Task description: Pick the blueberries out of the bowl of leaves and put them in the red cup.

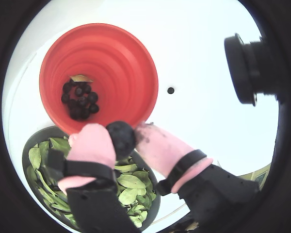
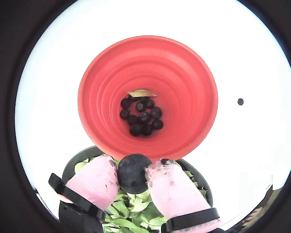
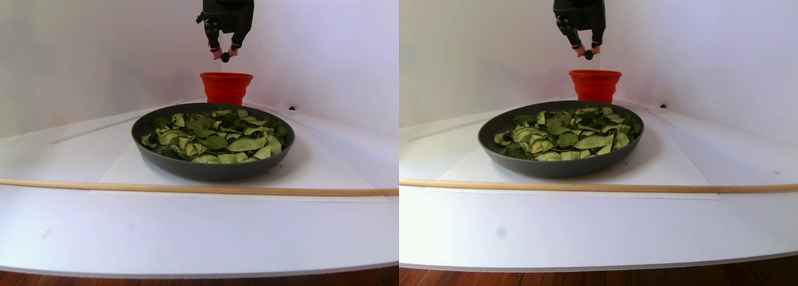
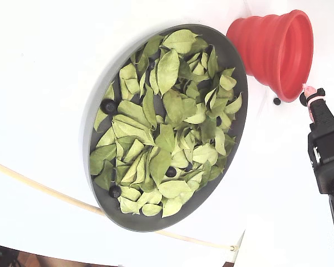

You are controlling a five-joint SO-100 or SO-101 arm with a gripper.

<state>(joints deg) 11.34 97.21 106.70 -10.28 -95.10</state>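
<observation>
My gripper (image 2: 134,170), with pink-padded fingers (image 2: 94,180), is shut on one dark blueberry (image 2: 133,174). In both wrist views it hangs above the near rim of the red cup (image 2: 148,77), over the gap between cup and bowl (image 2: 72,164). Several blueberries (image 2: 141,116) and one leaf lie at the cup's bottom. The stereo pair view shows the gripper (image 3: 225,55) high above the cup (image 3: 226,86), behind the dark grey bowl (image 3: 212,169) of green leaves (image 3: 215,139). In the fixed view, blueberries (image 4: 108,105) show among the leaves (image 4: 167,111); the cup (image 4: 275,50) stands beside the bowl.
A thin wooden rod (image 3: 187,188) lies across the white table in front of the bowl. A small black dot (image 1: 170,90) marks the table near the cup. A black lens-like part (image 1: 247,68) juts in at the right of a wrist view.
</observation>
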